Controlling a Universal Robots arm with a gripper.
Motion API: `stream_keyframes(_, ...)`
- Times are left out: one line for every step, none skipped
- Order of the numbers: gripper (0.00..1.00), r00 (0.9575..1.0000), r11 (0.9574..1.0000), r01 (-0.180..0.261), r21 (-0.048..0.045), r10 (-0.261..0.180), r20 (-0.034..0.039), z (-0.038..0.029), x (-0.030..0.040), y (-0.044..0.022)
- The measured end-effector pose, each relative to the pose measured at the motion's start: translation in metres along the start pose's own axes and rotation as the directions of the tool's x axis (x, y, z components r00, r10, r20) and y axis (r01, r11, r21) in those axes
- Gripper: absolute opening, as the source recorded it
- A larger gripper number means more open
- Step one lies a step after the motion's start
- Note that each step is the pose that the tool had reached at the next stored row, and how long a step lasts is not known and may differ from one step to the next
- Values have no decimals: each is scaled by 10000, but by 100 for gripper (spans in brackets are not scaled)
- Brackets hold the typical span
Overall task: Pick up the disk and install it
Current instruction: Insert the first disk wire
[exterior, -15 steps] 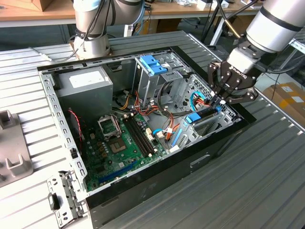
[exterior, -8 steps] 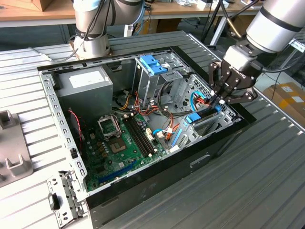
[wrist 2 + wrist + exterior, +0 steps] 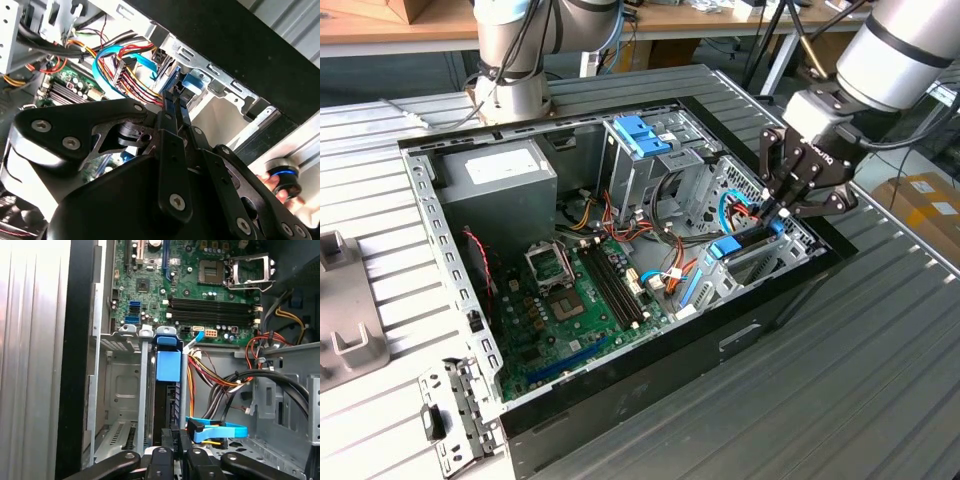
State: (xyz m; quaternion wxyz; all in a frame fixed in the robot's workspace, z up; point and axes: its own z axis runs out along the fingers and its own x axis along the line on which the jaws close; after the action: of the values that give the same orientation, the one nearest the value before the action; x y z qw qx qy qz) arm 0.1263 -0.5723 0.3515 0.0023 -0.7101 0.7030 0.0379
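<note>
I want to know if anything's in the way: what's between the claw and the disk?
Nothing: in the first wrist view the gripper already meets the disk in its bay.

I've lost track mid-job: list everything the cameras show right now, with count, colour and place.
computer case: one, black, open, lying on the ribbed metal table.
motherboard: one, green, on the case floor.
power supply: one, grey, back corner of the case at the exterior view's left.
drive cage: one, silver with a blue bracket on top, upright at the case's far side in the exterior view.
disk: one, dark body in a blue carrier, standing on edge in the front bay slot.
cables: a bundle, red, yellow, black and blue, beside the bay.
tool: one, black, closed on the disk's end.
</note>
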Motion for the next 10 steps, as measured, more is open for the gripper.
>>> stream_keyframes(17,9999,9999,-120,7,120,7,3,0,0)
stream_keyframes(17,9997,9997,-260,14,260,14,6,0,-1)
stream_keyframes(17,9995,9995,-315,17,315,18,9,0,3)
stream_keyframes(17,9995,9995,-320,18,320,19,10,2,11)
stream_keyframes(17,9995,9995,-318,18,318,17,11,4,22)
stream_keyframes(17,9995,9995,-319,18,319,17,14,5,27)
stream_keyframes(17,9994,9994,-337,19,337,15,22,6,28)
stream_keyframes(17,9994,9994,-358,20,358,14,26,6,28)
stream_keyframes(17,9992,9992,-405,22,405,17,35,7,28)
stream_keyframes(17,9990,9990,-448,25,448,20,43,7,28)
